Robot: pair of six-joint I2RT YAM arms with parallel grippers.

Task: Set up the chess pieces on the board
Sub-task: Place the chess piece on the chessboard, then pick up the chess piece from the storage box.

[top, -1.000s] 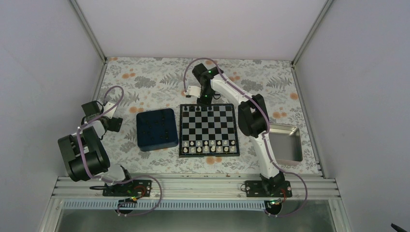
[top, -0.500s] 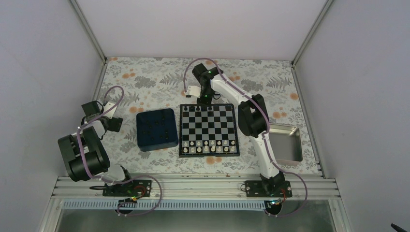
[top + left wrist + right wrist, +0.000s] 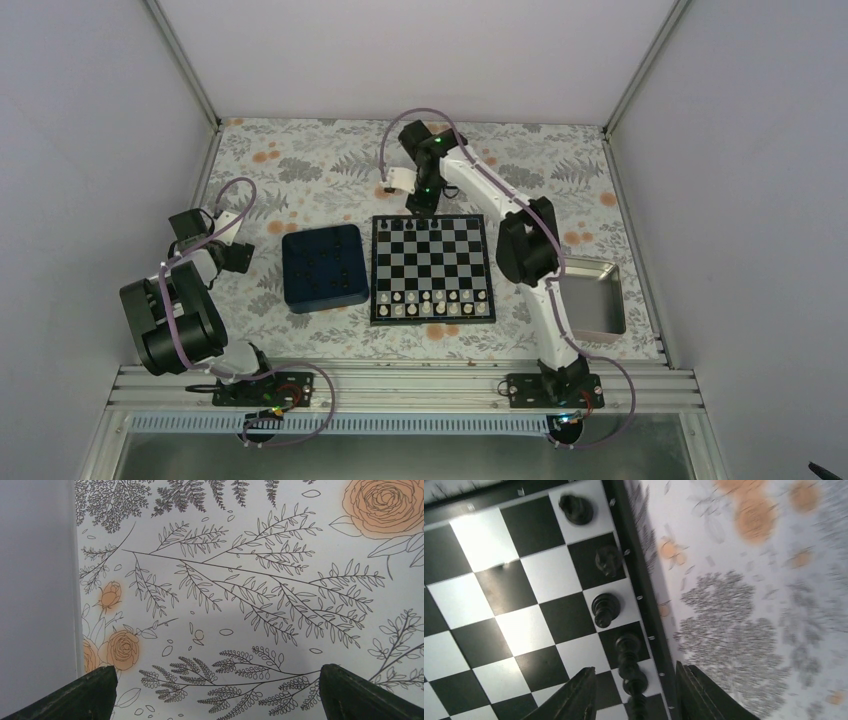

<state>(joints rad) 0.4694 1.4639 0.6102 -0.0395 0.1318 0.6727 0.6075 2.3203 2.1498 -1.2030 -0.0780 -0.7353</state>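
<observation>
right arm is stretched out to the far side of the board (image 3: pixel 432 270), which lies flat in the middle of the flowered counter (image 3: pixel 300 165). the right end effector (image 3: pixel 636 697) hangs low over the board's far edge row. on the wrist view its fingers (image 3: pixel 576 695) stand partly apart, with one tall black piece (image 3: pixel 629 662) upright between them. there's a gap on either side of it, so nothing is gripped. more black chess pieces (image 3: pixel 605 609) stand in a line along that same edge row, each on its own square and right beside the black border.

from above, the white pieces (image 3: pixel 430 305) fill the two near rows of the board. the dark blue tray (image 3: pixel 322 267) sits just left of the board, close but not touching. there are dark specks on it too small to make out. the silver tray (image 3: pixel 590 295) lies off to the right, partly behind the right arm.

over on the left, the arm is folded up well away from the board. the left end effector (image 3: pixel 215 700) is spread wide with nothing in it, looking down at bare leaf-and-rose print.
</observation>
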